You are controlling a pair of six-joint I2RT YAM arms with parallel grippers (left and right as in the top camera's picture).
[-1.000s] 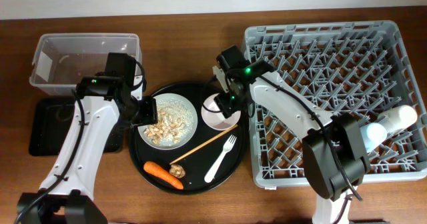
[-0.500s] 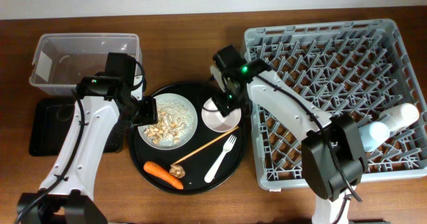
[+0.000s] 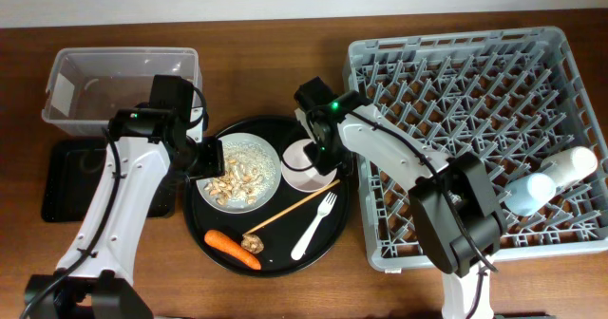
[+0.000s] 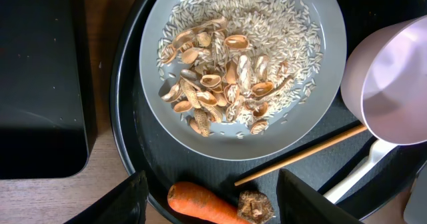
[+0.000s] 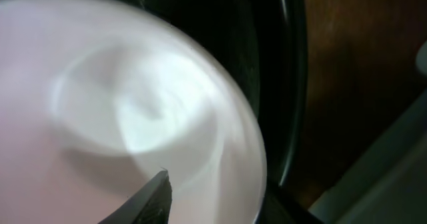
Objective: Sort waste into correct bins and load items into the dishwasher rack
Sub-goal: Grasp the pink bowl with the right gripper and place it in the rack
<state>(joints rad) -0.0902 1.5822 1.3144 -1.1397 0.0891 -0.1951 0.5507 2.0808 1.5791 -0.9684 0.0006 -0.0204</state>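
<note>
A white round plate (image 3: 249,158) with white rice (image 4: 293,31) and brownish food scraps (image 4: 220,84) sits on the round black tray (image 3: 204,226). My left gripper (image 3: 206,158) hovers open and empty over the plate's left rim. An orange carrot (image 3: 233,248), a brown scrap (image 3: 253,242), a wooden chopstick (image 3: 290,208) and a white fork (image 3: 315,224) lie on the tray. My right gripper (image 3: 318,153) is closing on the rim of the small white saucer (image 3: 302,167), which looks tilted. The saucer fills the right wrist view (image 5: 100,117). The tissue and the red wrapper are out of view.
The clear tub (image 3: 119,86) stands at the back left, with the shallow black tray (image 3: 57,181) in front of it. The grey dishwasher rack (image 3: 456,101) fills the right side and holds a light-blue cup (image 3: 530,192) and a white cup (image 3: 576,165).
My right gripper has moved down a little and the saucer has shifted left. The left arm has not moved.
</note>
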